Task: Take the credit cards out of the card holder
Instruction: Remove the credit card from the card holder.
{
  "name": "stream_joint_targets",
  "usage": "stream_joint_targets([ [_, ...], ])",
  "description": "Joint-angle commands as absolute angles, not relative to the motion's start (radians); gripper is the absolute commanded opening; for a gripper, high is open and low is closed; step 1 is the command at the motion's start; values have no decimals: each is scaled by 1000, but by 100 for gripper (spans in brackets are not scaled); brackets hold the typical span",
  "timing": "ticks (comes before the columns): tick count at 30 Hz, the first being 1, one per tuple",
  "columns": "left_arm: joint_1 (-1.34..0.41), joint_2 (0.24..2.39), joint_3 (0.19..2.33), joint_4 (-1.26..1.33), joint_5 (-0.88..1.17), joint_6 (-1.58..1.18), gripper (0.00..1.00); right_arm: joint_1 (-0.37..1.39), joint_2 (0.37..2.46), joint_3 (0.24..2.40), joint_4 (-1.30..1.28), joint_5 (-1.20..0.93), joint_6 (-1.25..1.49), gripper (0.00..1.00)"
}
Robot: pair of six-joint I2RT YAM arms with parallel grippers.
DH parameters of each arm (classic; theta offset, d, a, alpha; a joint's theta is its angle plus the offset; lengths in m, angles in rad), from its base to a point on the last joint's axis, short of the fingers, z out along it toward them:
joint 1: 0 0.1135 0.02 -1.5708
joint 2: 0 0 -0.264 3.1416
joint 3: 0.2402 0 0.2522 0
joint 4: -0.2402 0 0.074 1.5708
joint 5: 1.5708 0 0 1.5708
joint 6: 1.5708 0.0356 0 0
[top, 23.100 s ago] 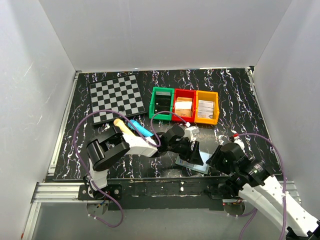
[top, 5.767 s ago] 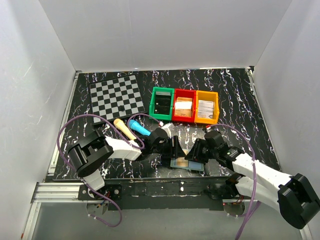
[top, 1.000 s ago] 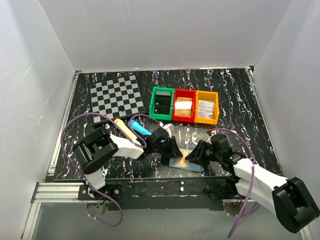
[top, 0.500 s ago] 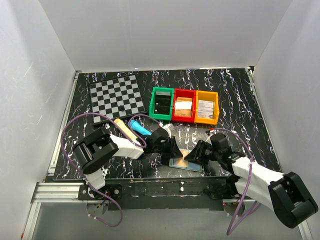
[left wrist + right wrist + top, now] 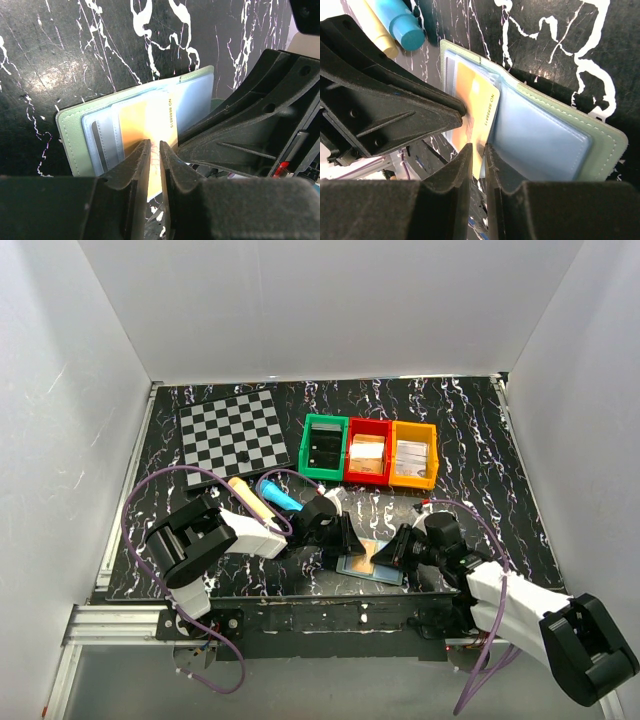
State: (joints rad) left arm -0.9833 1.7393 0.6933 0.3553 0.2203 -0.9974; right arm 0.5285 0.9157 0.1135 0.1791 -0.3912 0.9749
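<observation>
The card holder [image 5: 381, 573] lies open near the table's front edge, with a grey-green outside [image 5: 70, 135] and a pale blue panel [image 5: 540, 140]. A yellow-orange credit card [image 5: 476, 102] with printed numbers sticks out of its left pocket toward the middle fold. My right gripper [image 5: 478, 152] is shut on that card's free edge [image 5: 159, 117]. My left gripper [image 5: 155, 150] is shut, its tips resting on the same pocket, fingertip [image 5: 462, 107] against the card. In the top view the left gripper [image 5: 345, 543] and right gripper [image 5: 393, 555] face each other across the holder. Other cards stay tucked in the pockets.
A blue marker [image 5: 283, 497] and a cream marker [image 5: 250, 495] lie just behind the left arm. A checkered board [image 5: 232, 433] sits at the back left. Green [image 5: 324, 447], red [image 5: 367, 451] and orange [image 5: 413, 454] bins stand in a row behind. The table's front rail is right beside the holder.
My right gripper's jaws have closed onto the card's edge, and its wrist has moved sideways and down. The left gripper has also moved sideways and down.
</observation>
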Motion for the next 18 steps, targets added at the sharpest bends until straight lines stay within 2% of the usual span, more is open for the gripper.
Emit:
stream_joint_targets([
  [1, -980, 1747, 652, 270, 192, -982, 14, 522, 862, 98, 301, -416, 1009, 22],
  [7, -979, 1744, 649, 273, 192, -982, 14, 517, 836, 94, 307, -417, 1011, 29],
  [14, -979, 1744, 644, 278, 195, -985, 15, 512, 851, 75, 376, -422, 1035, 29],
  [18, -979, 1746, 647, 281, 198, -983, 15, 512, 847, 71, 410, -422, 1045, 33],
])
